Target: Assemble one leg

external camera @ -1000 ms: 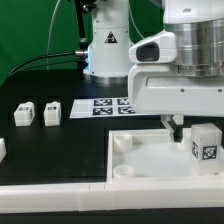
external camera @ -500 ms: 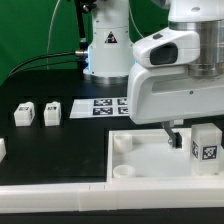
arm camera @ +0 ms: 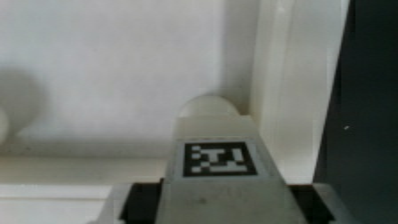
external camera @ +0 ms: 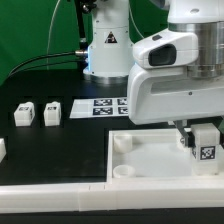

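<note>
My gripper (external camera: 198, 140) hangs over the right end of the large white tabletop (external camera: 150, 165) in the exterior view. Its jaws stand on either side of a leg (external camera: 206, 146), a small white block with a marker tag, which stands upright on the tabletop. In the wrist view the leg (arm camera: 221, 160) fills the gap between the dark fingers (arm camera: 146, 203), and the gripper (arm camera: 224, 206) looks shut on it. Two more legs (external camera: 24, 114) (external camera: 52, 113) lie on the black table at the exterior view's left.
The marker board (external camera: 100, 106) lies behind the tabletop. The robot's white base (external camera: 105, 45) stands at the back. A long white bar (external camera: 60, 198) runs along the front. Another white part (external camera: 2, 148) shows at the left edge.
The gripper has turned in place and closed on the leg. The leg has stayed in about the same place.
</note>
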Controlling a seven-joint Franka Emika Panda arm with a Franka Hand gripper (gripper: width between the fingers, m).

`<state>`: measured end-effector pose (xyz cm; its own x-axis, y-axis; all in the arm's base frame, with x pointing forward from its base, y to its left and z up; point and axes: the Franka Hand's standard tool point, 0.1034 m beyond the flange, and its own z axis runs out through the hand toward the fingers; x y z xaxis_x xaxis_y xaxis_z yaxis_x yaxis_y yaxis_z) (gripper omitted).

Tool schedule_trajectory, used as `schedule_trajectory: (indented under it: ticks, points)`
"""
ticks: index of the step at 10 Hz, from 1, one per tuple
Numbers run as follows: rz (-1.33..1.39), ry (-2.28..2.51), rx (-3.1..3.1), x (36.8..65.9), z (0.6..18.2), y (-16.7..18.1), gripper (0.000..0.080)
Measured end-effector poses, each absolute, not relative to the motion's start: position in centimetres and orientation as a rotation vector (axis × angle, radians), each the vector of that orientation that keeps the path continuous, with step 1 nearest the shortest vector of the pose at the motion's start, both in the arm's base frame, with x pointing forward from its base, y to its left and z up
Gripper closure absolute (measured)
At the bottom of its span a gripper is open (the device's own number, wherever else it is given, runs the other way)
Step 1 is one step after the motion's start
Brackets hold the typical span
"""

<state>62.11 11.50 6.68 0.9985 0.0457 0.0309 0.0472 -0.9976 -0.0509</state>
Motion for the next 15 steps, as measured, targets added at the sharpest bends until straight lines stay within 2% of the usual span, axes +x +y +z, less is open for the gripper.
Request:
schedule_trajectory:
  ticks: [4,8,13,15]
  points:
    - [-0.044,0.157,-3.081,62.14,6.70,11.55,0.0509]
    - [-0.061,0.953,-2.922,62.08,6.67,11.68,0.0509]
    - [-0.012,1.977,-2.316,62.15,6.65,12.17,0.0508]
    - [0.020,2.152,-2.129,62.27,6.64,12.01,0.0508]
